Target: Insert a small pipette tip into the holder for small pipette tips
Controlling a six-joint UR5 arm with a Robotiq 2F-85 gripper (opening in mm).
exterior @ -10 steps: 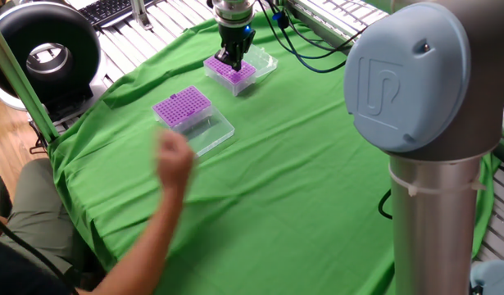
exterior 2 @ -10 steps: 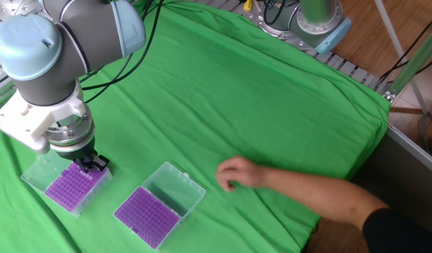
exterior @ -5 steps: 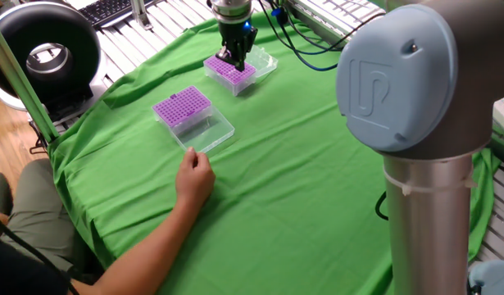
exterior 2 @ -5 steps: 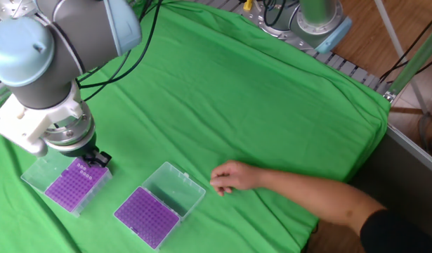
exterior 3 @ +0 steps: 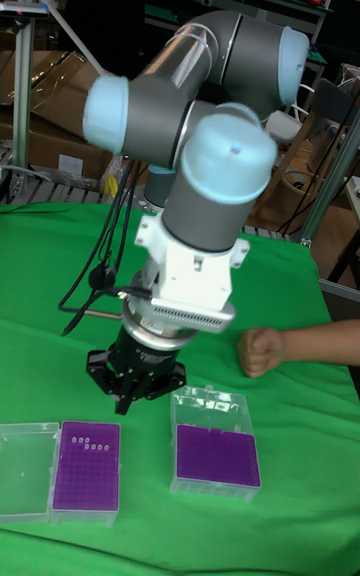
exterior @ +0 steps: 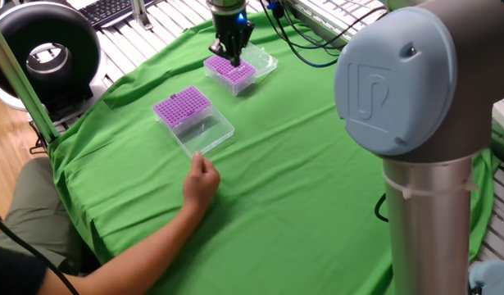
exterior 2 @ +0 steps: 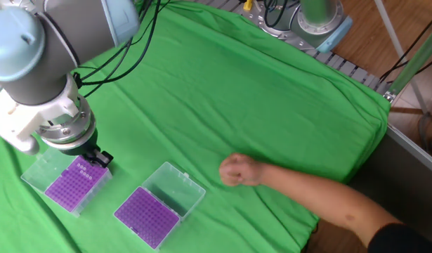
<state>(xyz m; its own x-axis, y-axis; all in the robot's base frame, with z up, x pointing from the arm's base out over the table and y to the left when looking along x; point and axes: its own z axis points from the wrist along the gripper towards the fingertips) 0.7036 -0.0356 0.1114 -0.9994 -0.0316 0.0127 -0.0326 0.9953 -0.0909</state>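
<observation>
Nearest the front edge of the table (exterior: 317, 197), a person's hand (exterior: 202, 182) rests fisted on the green cloth, just beside the first tip box (exterior: 186, 109) but not touching it. It seems to be parked there to keep out of the arm's way.

That box lies toward the table's left edge, its clear lid (exterior: 211, 133) folded flat so the purple rack is open from above.

Farther back, near the far edge, sits the second tip box (exterior: 231, 71), also with its lid laid open. In the tall fixed view a few pale tips (exterior 3: 90, 443) show in its back rows, with the rest of the holes bare — likely the holder being filled.

The gripper (exterior: 233, 56) hangs upright directly over this rack, fingers pointing straight down, as an insertion into a vertical hole would need. The jaws are clenched. No small pipette tip shows between them, as it is too fine to make out.
</observation>
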